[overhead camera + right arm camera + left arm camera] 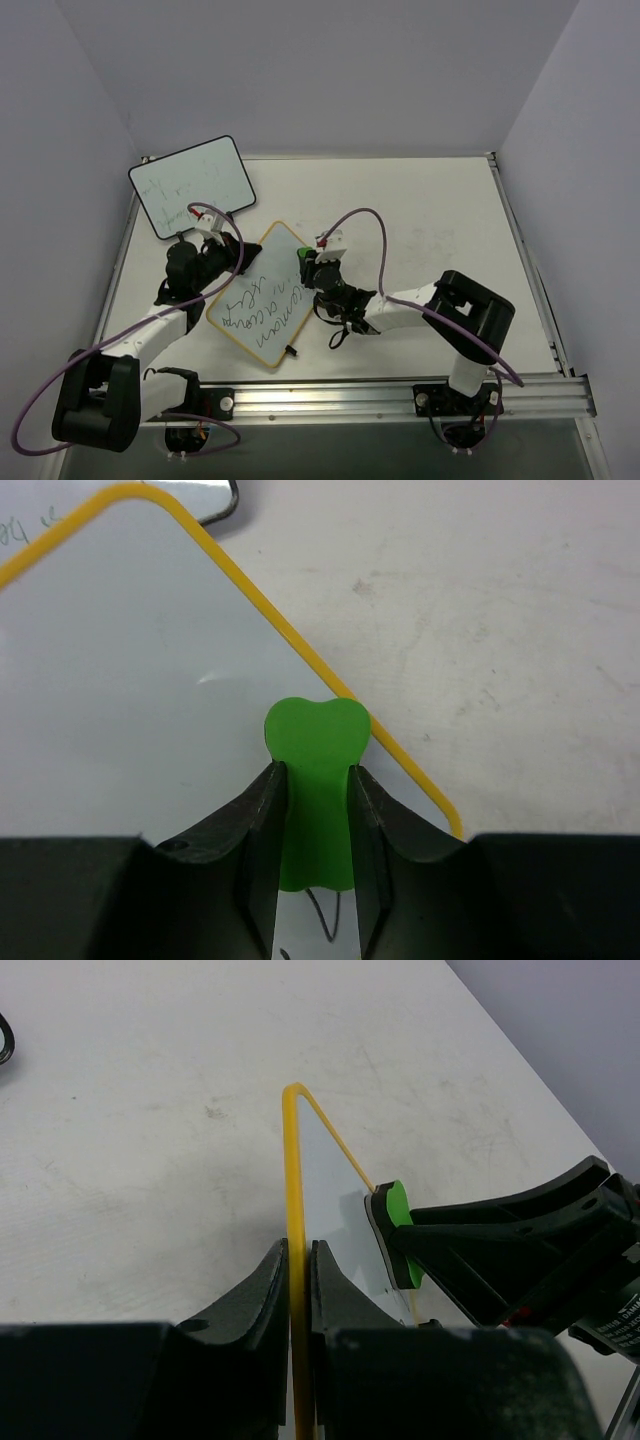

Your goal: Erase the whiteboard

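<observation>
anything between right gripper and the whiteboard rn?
Yes: a green eraser, clamped in the right gripper, its head apparently pressed on the whiteboard face near its edge. Clearest in the right wrist view.

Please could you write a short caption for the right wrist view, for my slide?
Right gripper shut on a green eraser, set on the yellow-framed whiteboard near its edge.

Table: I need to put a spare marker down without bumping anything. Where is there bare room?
The widest bare patch of table lies far right, bordered by the right arm, the back wall and the right rail. A smaller one sits beyond the whiteboard, toward the back. Crowded: centre-left, where the left gripper, the right gripper and the black-framed whiteboard cluster.
</observation>
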Tool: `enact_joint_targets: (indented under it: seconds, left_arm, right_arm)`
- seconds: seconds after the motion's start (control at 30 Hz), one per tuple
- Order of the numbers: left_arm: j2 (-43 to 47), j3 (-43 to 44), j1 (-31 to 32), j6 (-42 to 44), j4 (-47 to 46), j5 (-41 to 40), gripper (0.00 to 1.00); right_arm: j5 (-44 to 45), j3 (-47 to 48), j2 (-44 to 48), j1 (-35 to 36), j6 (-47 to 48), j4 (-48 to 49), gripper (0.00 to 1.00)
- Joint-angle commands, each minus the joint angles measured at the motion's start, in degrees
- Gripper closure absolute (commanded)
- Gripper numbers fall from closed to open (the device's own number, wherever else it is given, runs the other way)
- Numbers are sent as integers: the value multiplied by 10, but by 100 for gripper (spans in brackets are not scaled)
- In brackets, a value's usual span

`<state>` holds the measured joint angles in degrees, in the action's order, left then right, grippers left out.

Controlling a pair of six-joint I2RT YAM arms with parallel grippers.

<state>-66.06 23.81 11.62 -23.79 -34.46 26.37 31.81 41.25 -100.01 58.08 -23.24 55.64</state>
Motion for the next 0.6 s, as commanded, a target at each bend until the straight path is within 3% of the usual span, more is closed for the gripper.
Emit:
enact_joint_targets:
  seconds: [0.0, 0.23, 0.57]
  left_arm:
    - [22, 4, 5, 17, -54, 21, 98]
    - [20, 2, 5, 16, -60, 20, 98]
    - [31, -2, 6, 15, -57, 18, 98]
  right_arm:
    - [6, -44, 15, 0, -40, -36, 100]
    - [30, -96, 30, 6, -74, -30, 100]
    - [14, -15, 2, 41, -36, -46, 100]
